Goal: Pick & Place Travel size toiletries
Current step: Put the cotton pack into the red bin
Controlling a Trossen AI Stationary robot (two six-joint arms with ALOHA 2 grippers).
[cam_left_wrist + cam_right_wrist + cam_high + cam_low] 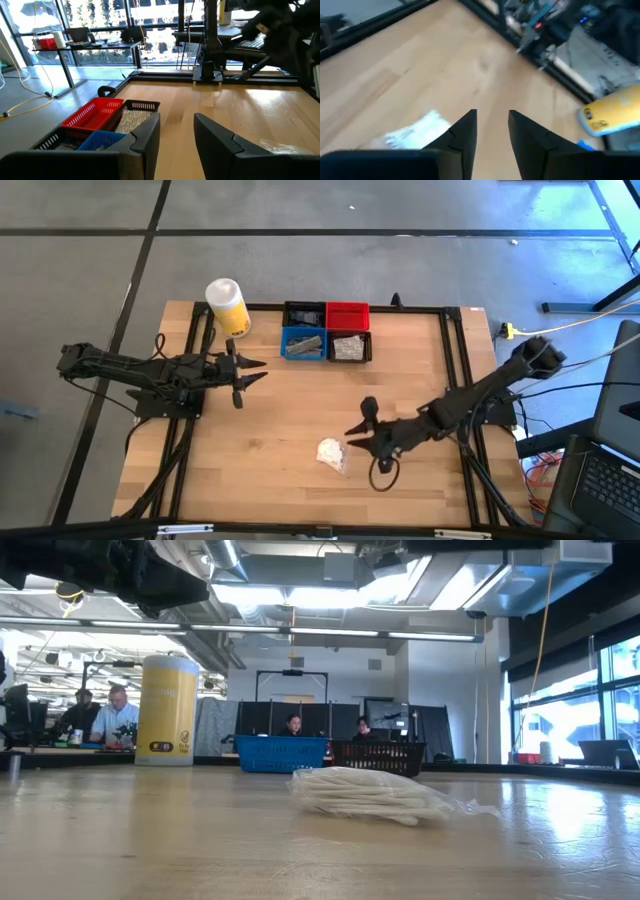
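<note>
A white wad in clear wrap lies flat on the wooden table, near its front middle; the low view shows it as a crinkly bundle. My right gripper hovers just right of it, open, nothing between its fingers; in the right wrist view the wad lies off to one side of the fingers. My left gripper waits open at the table's left, pointing level toward the right. Dark tubes lie in the blue bin, and clear packets in a black bin.
Several small bins stand together at the table's far middle, among them a red one and another black one. A tall yellow container with a white top stands at the far left. A black frame runs along the table's edges.
</note>
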